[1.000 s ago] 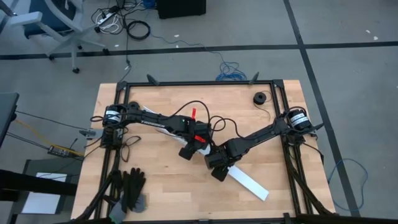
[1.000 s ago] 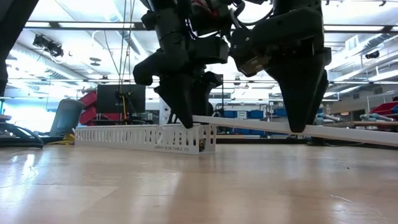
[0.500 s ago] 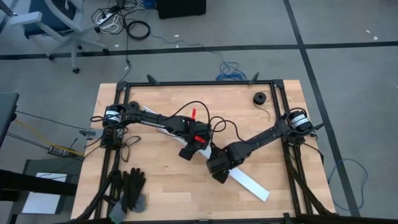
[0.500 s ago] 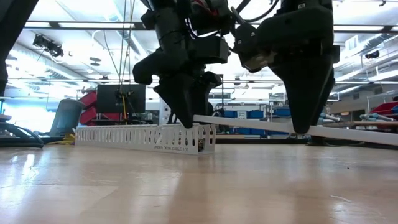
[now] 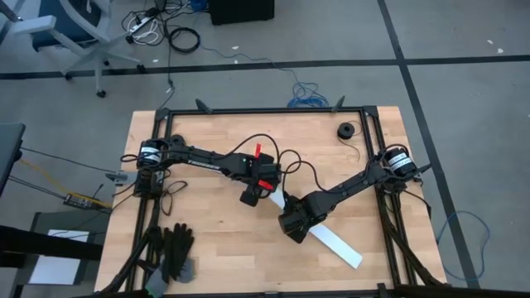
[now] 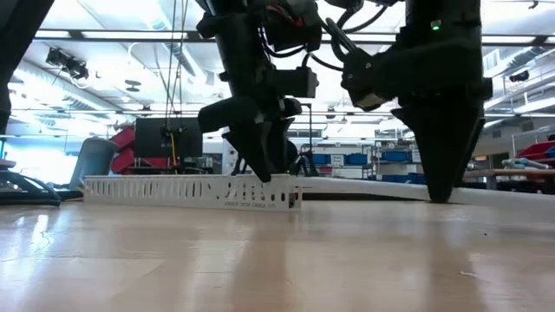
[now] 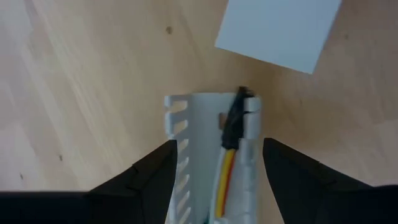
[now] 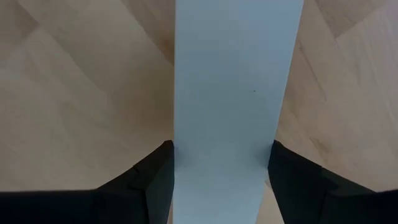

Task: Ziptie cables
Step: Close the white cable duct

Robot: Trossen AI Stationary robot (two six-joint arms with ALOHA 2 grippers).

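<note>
Left gripper [image 7: 214, 180] at frame centre clamps the white slotted channel [image 7: 208, 143]; the cables [image 7: 227, 158] lie inside it, between its fingers. Right gripper [image 8: 222, 180], lower centre-right, grips a flat white strip [image 8: 236, 93].

Small dark print on slotted channel [image 6: 186, 192] wall, not legible.
</note>
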